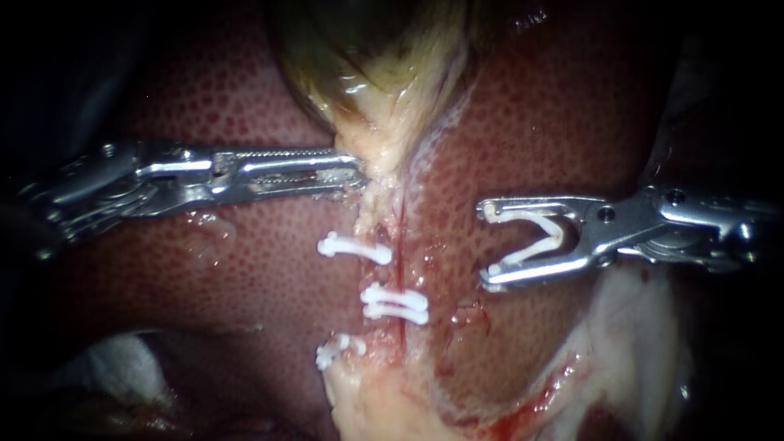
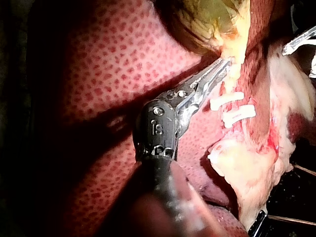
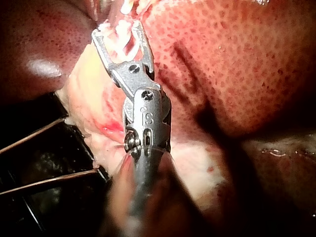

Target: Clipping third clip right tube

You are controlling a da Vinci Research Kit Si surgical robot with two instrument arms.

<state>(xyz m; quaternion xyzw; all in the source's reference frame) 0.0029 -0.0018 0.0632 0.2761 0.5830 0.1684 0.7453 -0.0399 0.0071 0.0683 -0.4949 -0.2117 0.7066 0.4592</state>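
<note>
Counting the metal first: two tools, one from each side. The left tool (image 1: 359,173) has its jaws clamped together on the pale strand (image 1: 384,155) just below the gallbladder (image 1: 367,49). The right tool (image 1: 487,245) has its jaws spread wide and carries one loaded clip (image 1: 531,237), a leg seated against each jaw.

Four closed white clips appear to sit on the strand: an upper clip (image 1: 354,247), a middle pair (image 1: 396,302) lying just beside each other, and a lower clip (image 1: 336,351).

The loaded clip's mouth points toward the strand, with its long axis lying across the endoscope view. It hangs over the liver (image 1: 555,106), level with the gap between the upper clip and the pair, apart from the strand. Which tube is which within the strand I cannot tell.

The liver is wet, mottled red. White cloth (image 1: 106,359) lies at the lower left.
</note>
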